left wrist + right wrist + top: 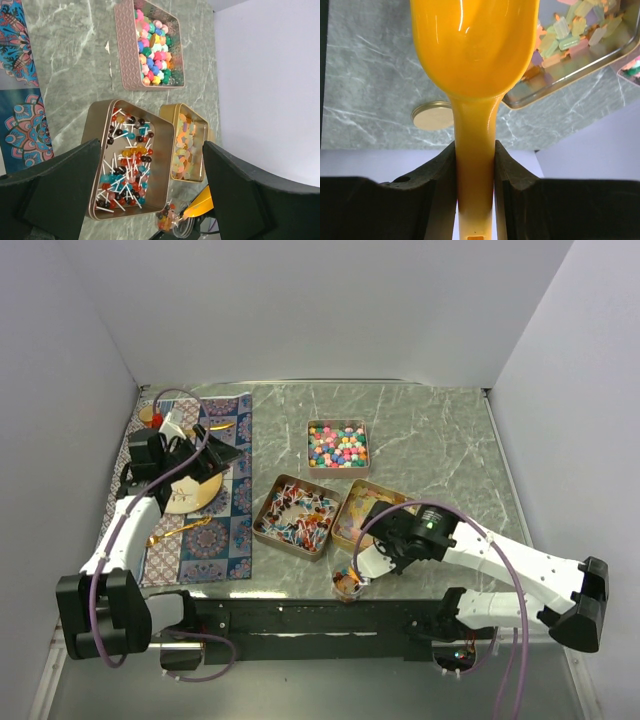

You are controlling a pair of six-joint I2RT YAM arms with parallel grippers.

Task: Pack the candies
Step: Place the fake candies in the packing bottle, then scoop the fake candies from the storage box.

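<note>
Candies fill three tins: bright puffy shapes (pixel 338 445) in a pink tin (pixel 125 55), small red, blue and dark lollipops (pixel 125 165) in a gold tin, and translucent pastel squares (pixel 570 35) in another gold tin (pixel 352 502). A small clear jar (pixel 347 583) near the front edge holds mixed candies (pixel 172 216). My right gripper (pixel 475 150) is shut on the handle of a yellow scoop (pixel 475 45), and the scoop tip (pixel 200 204) rests at the jar's mouth. My left gripper (pixel 150 200) hangs open and empty, high over the patterned mat.
A patterned mat (pixel 215 530) at the left carries a gold plate (pixel 190 495) and a gold spoon (pixel 180 532). A round gold lid (pixel 432 116) lies on the marble beside the squares tin. White walls enclose the table on three sides.
</note>
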